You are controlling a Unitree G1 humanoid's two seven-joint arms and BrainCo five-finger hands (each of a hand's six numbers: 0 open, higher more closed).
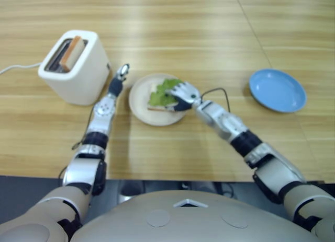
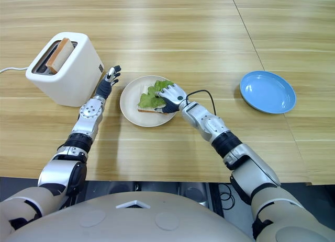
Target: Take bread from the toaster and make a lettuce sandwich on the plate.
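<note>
One bread slice (image 2: 58, 55) stands upright lengthwise in the toaster (image 2: 70, 82).

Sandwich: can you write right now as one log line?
right hand: releasing lettuce | lettuce: on bread, on plate | left hand: open, beside toaster | toaster: one slice inside

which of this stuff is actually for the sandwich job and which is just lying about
For the job:
toaster
toaster slice in its slot
tan plate
plate slice on it
lettuce on top
right hand on the lettuce
left hand beside the toaster

Lying about:
blue plate, far right
white cord at the toaster
</note>
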